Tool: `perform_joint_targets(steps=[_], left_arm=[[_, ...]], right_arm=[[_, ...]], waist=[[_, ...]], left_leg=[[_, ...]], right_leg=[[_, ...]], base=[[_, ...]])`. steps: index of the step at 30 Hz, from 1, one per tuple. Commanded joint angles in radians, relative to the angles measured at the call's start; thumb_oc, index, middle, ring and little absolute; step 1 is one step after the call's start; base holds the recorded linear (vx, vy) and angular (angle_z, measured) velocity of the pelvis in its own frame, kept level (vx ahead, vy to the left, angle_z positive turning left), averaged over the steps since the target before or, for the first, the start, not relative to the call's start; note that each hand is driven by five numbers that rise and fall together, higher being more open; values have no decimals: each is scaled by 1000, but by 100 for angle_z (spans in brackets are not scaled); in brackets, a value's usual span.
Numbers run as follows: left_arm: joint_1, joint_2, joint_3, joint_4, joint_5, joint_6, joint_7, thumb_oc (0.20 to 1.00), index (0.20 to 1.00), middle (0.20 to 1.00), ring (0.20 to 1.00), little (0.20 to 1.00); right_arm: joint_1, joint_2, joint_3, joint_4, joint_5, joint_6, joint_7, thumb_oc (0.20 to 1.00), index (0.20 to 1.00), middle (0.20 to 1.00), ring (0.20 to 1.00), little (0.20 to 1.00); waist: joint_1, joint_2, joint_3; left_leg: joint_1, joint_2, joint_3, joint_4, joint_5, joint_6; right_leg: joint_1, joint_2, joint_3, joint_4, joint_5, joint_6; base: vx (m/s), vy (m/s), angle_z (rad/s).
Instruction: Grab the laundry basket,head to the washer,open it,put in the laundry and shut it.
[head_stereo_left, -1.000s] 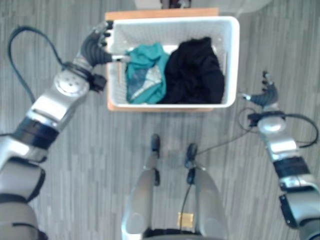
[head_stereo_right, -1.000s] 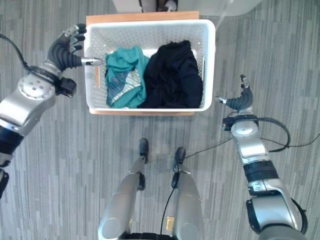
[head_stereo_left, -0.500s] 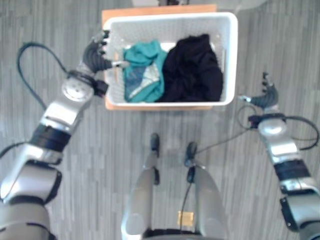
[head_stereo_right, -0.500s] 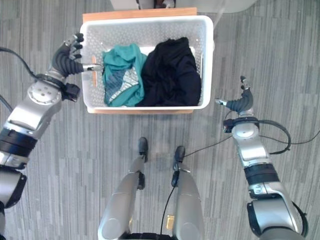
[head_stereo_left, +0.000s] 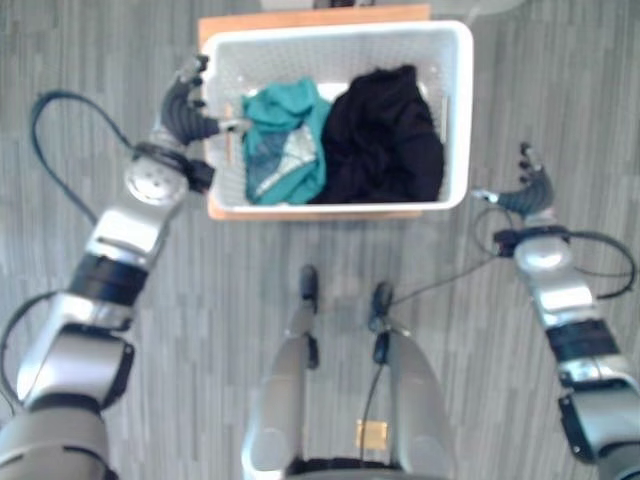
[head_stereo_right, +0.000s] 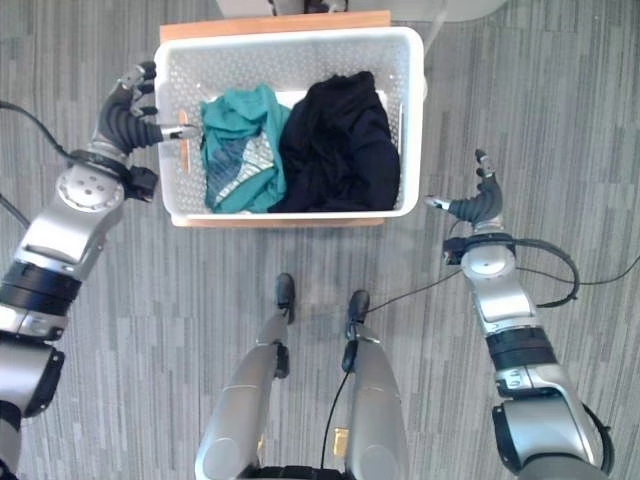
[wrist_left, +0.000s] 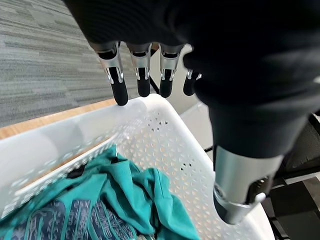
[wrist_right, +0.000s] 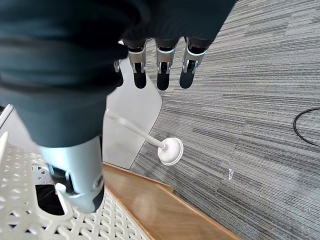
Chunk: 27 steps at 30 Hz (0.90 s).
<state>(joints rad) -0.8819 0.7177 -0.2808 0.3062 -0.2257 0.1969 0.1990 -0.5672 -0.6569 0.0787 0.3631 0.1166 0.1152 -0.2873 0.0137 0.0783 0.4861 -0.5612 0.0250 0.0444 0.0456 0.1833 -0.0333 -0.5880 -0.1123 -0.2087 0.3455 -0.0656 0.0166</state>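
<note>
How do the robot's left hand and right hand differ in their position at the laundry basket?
The left hand is at the white laundry basket, its thumb over the rim, above the teal garment; the right hand stays apart from the basket's other side, over the floor. The left hand's fingers lie outside the wall; the right hand's fingers touch nothing. Both hands are open, and neither grips the basket yet.

An indoor room with office-style flooring: grey striped carpet (head_stereo_right: 520, 90) runs wall to wall. At 12 o'clock a white perforated laundry basket (head_stereo_right: 412, 120) holding a teal garment (head_stereo_right: 235, 140) and black clothing (head_stereo_right: 335, 140) sits on a low wooden platform (head_stereo_right: 270, 22). A white-based stand (wrist_right: 170, 151) rests on the carpet nearby.
</note>
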Motion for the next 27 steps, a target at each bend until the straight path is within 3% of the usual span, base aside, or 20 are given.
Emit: perform_joint_targets(steps=[1,12,27], left_arm=[[27,-38,40,56,51,-10,32,1000,1000,1000,1000,1000],[-9,-66,92,99,90,-24,122,1000,1000,1000,1000,1000],[24,-77,80,101,150,16,99,1000,1000,1000,1000,1000]], right_arm=[[53,16,-52,-74,-24,-49,-5,1000,1000,1000,1000,1000],[53,28,-42,-76,-34,-51,-11,1000,1000,1000,1000,1000],[63,40,-54,-88,-17,-56,-15,1000,1000,1000,1000,1000]], waist=[[-3,-32,-84],[-8,-41,-86],[-11,-49,-78]], left_leg=[[-38,66,5,98,-112,-39],[-36,66,4,96,-116,-40],[-46,67,1,102,-117,-40]], right_leg=[[46,-78,6,-207,107,95],[45,-75,5,-205,105,92],[36,-74,8,-203,106,90]], base=[[0,0,0],[0,0,0],[0,0,0]])
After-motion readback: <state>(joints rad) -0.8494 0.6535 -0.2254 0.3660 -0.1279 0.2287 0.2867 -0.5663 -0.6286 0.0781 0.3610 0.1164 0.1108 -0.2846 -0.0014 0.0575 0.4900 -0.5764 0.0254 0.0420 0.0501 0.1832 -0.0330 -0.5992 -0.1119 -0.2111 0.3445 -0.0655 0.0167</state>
